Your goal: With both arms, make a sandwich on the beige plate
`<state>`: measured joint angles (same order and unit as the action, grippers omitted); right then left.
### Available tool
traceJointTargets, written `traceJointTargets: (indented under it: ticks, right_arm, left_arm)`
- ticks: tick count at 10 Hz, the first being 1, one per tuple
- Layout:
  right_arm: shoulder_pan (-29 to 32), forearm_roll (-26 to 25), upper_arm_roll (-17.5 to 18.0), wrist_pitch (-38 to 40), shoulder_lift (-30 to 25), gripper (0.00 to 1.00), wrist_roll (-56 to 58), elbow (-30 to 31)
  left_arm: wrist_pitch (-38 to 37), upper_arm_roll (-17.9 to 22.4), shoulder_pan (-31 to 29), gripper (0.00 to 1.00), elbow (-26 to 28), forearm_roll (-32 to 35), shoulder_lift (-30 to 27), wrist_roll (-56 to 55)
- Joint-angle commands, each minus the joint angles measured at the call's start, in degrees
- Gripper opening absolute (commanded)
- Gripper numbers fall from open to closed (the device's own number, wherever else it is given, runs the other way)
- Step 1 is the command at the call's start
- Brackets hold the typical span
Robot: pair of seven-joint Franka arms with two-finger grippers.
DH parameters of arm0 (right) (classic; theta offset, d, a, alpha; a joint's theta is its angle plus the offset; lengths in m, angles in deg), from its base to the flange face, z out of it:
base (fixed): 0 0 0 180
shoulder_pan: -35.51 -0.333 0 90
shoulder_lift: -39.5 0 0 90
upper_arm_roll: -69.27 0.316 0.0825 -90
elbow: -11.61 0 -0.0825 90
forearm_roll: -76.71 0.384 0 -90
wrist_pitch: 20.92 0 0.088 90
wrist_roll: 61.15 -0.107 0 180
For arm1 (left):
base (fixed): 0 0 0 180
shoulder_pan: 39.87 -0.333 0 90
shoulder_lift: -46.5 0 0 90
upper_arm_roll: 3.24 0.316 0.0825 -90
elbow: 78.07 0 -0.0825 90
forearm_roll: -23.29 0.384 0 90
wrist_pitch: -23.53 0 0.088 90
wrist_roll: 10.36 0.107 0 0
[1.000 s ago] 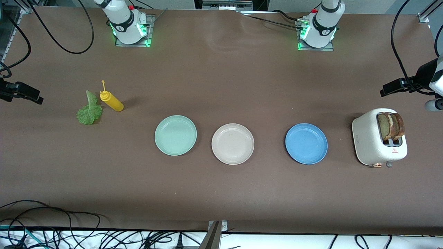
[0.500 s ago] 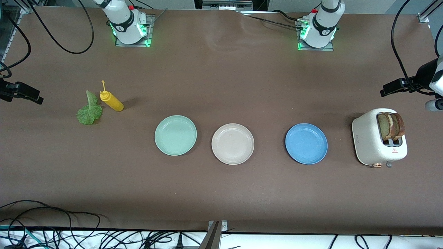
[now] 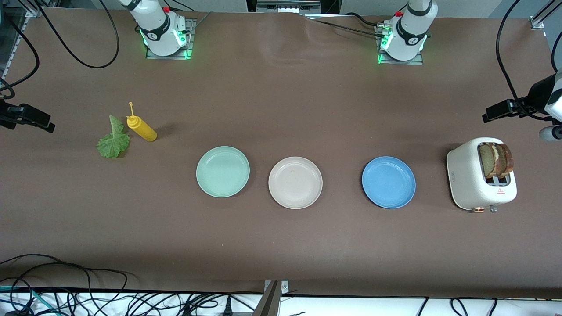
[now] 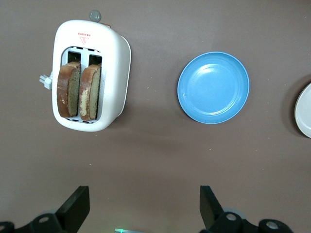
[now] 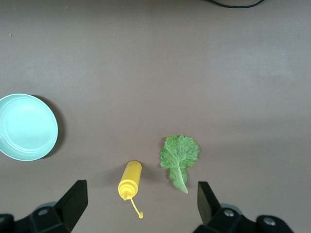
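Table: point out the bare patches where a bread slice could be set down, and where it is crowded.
Bare brown table runs between the arm bases and the row of plates, and again nearer the camera than the plates. All three plates are empty: green plate, beige plate, blue plate. Crowded: lettuce beside the mustard bottle; toaster holding bread.

Brown matte table cover (image 3: pixel 281 109) fills nearly the whole view, slightly rippled near the top edge. Black cables (image 3: pixel 88 303) tangled along the bottom on a white ledge (image 3: pixel 351 307). More cables loop in at both upper corners. A metal bracket (image 3: pixel 272 298) sits mid bottom edge. Black clamp-like grippers at each side, my own. Lighting even, soft shadows.
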<state>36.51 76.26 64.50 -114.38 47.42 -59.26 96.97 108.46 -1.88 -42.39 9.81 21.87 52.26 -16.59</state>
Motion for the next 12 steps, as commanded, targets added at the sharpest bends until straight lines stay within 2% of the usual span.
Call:
traceJointTargets:
  ticks: [1, 6, 8, 12]
  right_arm:
    - [0.32, 0.18, 0.12, 0.65, -0.10, 1.00, 0.39, -0.45]
    - [0.40, 0.18, 0.12, 0.65, -0.10, 1.00, 0.39, -0.36]
    - [0.40, 0.18, 0.12, 0.56, -0.10, 1.00, 0.48, -0.36]
    - [0.40, 0.18, 0.12, 0.65, -0.10, 1.00, 0.39, -0.36]
  left_arm:
    - [-0.64, -0.40, -0.46, 1.00, -2.01, 1.24, 1.00, 1.22]
    - [-0.73, -0.40, -0.37, 1.00, -2.01, 1.59, 1.00, 1.05]
    - [-0.73, -1.53, 1.12, 1.00, -2.01, 6.06, 1.00, 0.34]
    - [-0.82, -1.63, 0.69, 1.00, -2.10, 5.90, 0.91, 1.22]
